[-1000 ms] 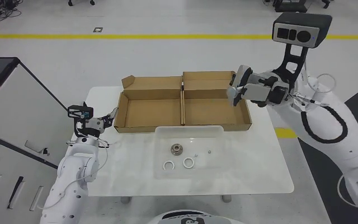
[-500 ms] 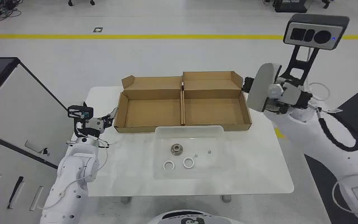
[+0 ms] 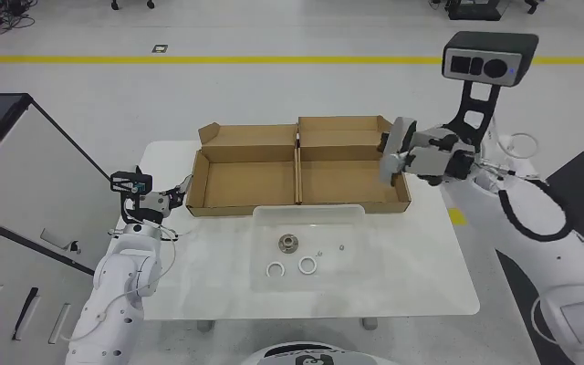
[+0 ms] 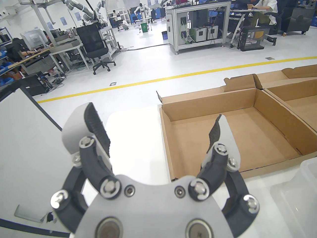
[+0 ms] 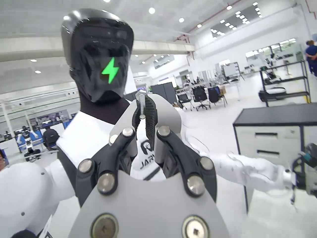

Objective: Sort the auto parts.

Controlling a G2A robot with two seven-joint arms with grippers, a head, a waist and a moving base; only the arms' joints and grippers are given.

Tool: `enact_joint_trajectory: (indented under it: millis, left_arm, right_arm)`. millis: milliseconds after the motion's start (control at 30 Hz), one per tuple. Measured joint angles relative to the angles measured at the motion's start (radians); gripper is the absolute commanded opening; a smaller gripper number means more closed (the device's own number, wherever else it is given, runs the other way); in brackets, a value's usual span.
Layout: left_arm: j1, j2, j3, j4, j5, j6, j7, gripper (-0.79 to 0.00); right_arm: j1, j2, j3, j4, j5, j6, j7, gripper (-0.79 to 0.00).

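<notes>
Pinching: the right gripper has its fingers pressed together on a threaded bolt. The shank lies between the ribbed pads and the head pokes out past the fingertips.
Right gripper's place: seen from above, it hangs over the outer wall of the right box, with its fingers tipped upward and away from the table.
Left gripper: its fingers are spread wide. It sits low at the table's left side, just outside the end wall of the left box, and faces along that box.
Boxes: two shallow cardboard boxes stand side by side at the table's far side, touching along one shared wall, with their flaps folded outward.
Bin: a clear plastic bin sits on the near side of the boxes. Its far rim lies against their front walls and straddles the seam between them.
Parts in the bin: a round metal hub lies near the middle. Two white rings and lie side by side a little apart, nearer the robot. Two tiny pieces lie to the right of the hub — too small to make out what they are.
Bolt against bin: the bolt is held well apart from the other parts, up at the right box's outer end.
</notes>
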Motion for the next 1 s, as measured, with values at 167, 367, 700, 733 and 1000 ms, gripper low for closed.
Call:
enact_joint_trajectory:
  millis: [167, 367, 700, 733, 1000]
  left_arm:
    - [0.0, 0.0, 0.0, 0.0, 0.0, 0.0, 0.0, 0.0]
    - [0.0, 0.0, 0.0, 0.0, 0.0, 0.0, 0.0, 0.0]
    - [0.0, 0.0, 0.0, 0.0, 0.0, 0.0, 0.0, 0.0]
    - [0.0, 0.0, 0.0, 0.0, 0.0, 0.0, 0.0, 0.0]
    - [0.0, 0.0, 0.0, 0.0, 0.0, 0.0, 0.0, 0.0]
  right_arm:
    - [-0.022, -0.006, 0.026, -0.029, -0.064, 0.039, -0.025, -0.785]
    - [-0.055, -0.03, 0.017, -0.057, 0.104, -0.011, 0.012, -0.785]
    - [-0.115, -0.083, 0.058, -0.096, 0.324, -0.005, 0.022, -0.785]
    - [-0.121, -0.089, 0.064, -0.097, 0.336, -0.003, 0.024, -0.785]
    - [-0.142, -0.124, 0.123, -0.047, 0.246, 0.047, 0.074, -0.785]
